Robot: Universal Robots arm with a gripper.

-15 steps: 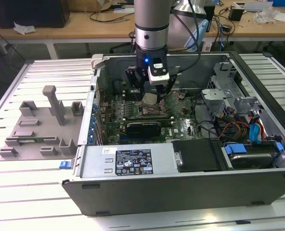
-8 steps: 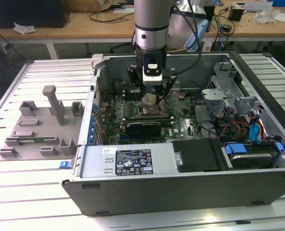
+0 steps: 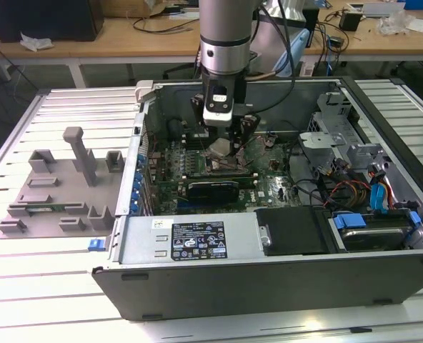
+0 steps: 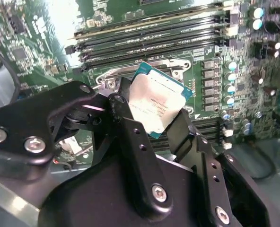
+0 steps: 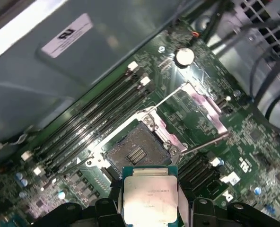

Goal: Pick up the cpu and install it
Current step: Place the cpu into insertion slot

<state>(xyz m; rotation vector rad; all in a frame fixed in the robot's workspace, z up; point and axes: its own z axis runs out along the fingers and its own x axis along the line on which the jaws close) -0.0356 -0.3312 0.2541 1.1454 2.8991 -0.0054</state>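
The cpu (image 3: 219, 148) is a small silver-topped square chip with a thin green rim, pinched by its edges in my gripper (image 3: 223, 146) inside the open computer case (image 3: 269, 286). In both wrist views the black fingers (image 4: 126, 118) press on two opposite sides of the cpu (image 4: 159, 104) (image 5: 150, 196). The gripper (image 5: 150, 204) hangs a little above and just beside the open socket (image 5: 136, 151), whose bare contact field is uncovered. The socket's load plate (image 5: 204, 106) stands flipped open. The chip sits slightly tilted over the motherboard (image 4: 31, 56).
Memory slots (image 5: 97, 123) run beside the socket. A grey power supply box (image 3: 190, 239) lines the case's front wall. Drive bays and coloured cables (image 3: 369, 186) fill the exterior view's right. A grey fixture tray (image 3: 61, 186) lies on the table at the exterior view's left.
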